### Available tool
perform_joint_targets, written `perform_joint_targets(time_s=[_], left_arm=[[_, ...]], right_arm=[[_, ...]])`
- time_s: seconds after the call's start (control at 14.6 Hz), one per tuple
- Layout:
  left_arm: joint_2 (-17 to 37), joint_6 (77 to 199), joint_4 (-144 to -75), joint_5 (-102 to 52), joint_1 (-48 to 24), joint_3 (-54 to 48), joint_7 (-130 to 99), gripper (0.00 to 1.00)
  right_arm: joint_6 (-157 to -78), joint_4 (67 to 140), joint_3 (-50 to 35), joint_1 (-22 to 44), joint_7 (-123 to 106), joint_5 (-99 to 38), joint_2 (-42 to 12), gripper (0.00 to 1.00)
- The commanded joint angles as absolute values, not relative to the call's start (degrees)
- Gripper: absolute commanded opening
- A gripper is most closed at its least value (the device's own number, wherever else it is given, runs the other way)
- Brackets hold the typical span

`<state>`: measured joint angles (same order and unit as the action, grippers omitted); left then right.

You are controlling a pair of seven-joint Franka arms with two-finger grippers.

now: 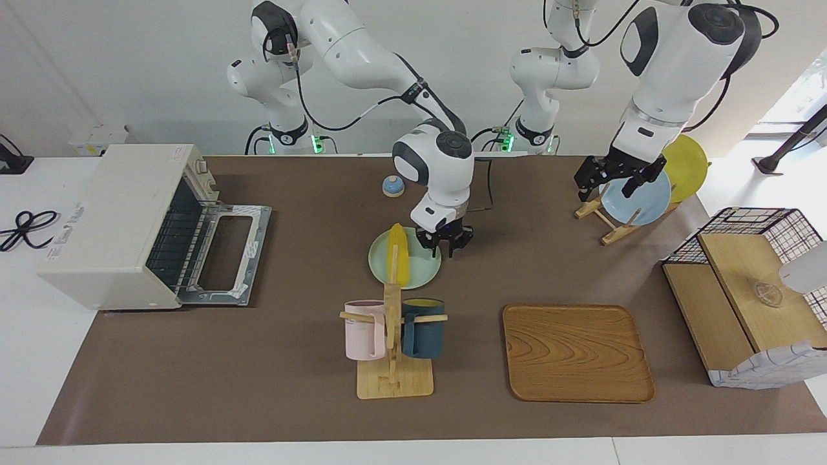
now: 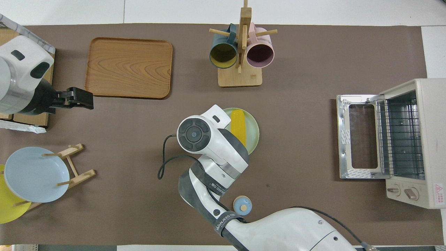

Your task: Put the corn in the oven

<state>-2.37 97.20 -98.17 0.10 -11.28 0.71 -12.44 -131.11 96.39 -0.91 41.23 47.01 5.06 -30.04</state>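
Note:
The yellow corn [image 1: 398,255] [image 2: 239,126] lies on a pale green plate [image 1: 423,270] [image 2: 253,134] mid-table. The off-white oven [image 1: 123,219] [image 2: 427,139] stands at the right arm's end with its door [image 1: 226,252] folded down flat and the wire rack showing. My right gripper [image 1: 444,245] hangs low over the plate's rim on the side toward the left arm's end, a little apart from the corn; in the overhead view its own wrist hides it. My left gripper [image 1: 612,181] [image 2: 89,99] is raised over the mat between the tray and the plate rack, open and holding nothing.
A wooden mug rack [image 1: 393,336] with a pink and a dark blue mug stands just farther from the robots than the plate. Also on the table are a wooden tray [image 1: 577,352], a plate rack [image 1: 636,194] with a blue and a yellow plate, a wire-and-wood basket [image 1: 749,290], and a small blue knob [image 1: 393,186].

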Motion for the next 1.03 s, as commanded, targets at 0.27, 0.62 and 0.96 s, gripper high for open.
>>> perform_joint_targets(time_s=[0.27, 0.62, 0.96], left_arm=[[-5.8, 93.1, -98.7, 2.7, -10.5, 0.6, -11.3, 1.0], [-7.7, 88.0, -100.0, 2.6, -11.4, 0.6, -11.1, 1.0], [-6.5, 92.3, -100.3, 0.9, -10.8, 0.8, -6.1, 1.0]], right_arm=[[-132.5, 100.5, -1.1, 41.7, 46.7, 6.3, -27.6, 0.0], [-111.1, 85.6, -1.1, 41.3, 40.5, 13.5, -29.3, 0.0], [-99.5, 81.7, -1.1, 41.6, 38.1, 16.5, -29.8, 0.0]])
